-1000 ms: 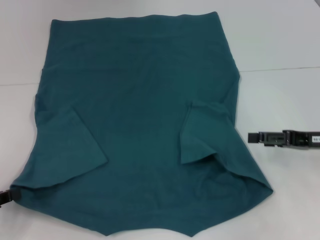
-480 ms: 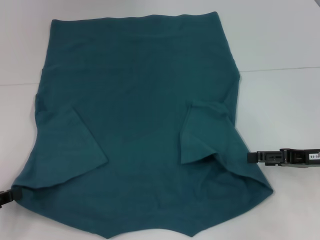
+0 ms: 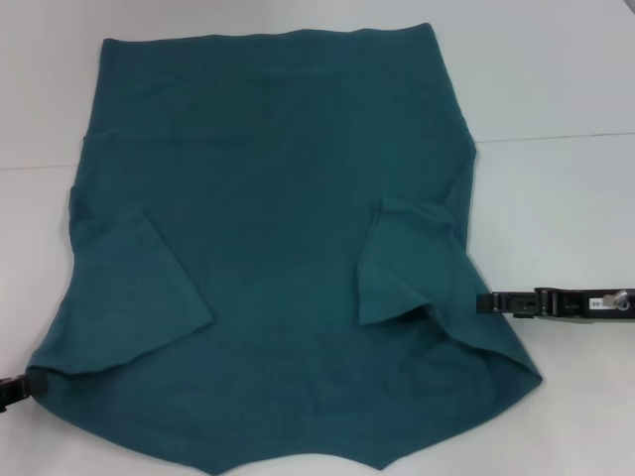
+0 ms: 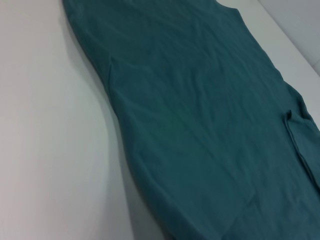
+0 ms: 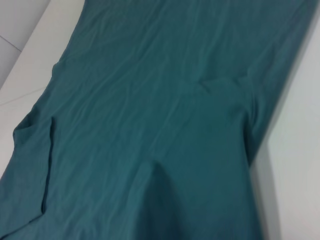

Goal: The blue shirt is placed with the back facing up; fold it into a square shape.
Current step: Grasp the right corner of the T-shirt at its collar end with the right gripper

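1. Head view shows the blue shirt spread flat on the white tabletop, covering most of the middle of it.
2. Both short sleeves are folded inward onto the body of the shirt, one flap on the robot's left side and one on its right.
3. The shirt's straight edge lies at the far side; the near edge comes to an uneven, pointed outline.
4. The right claw lies low at the shirt's right edge, its tip touching or just at the fabric beside the folded right sleeve; how far its fingers are parted I cannot tell.
5. The left claw is at the shirt's near left corner, only its dark tip in view; its finger spread I cannot tell either.
6. Both wrist views show only wrinkled teal fabric and bare tabletop beside it.
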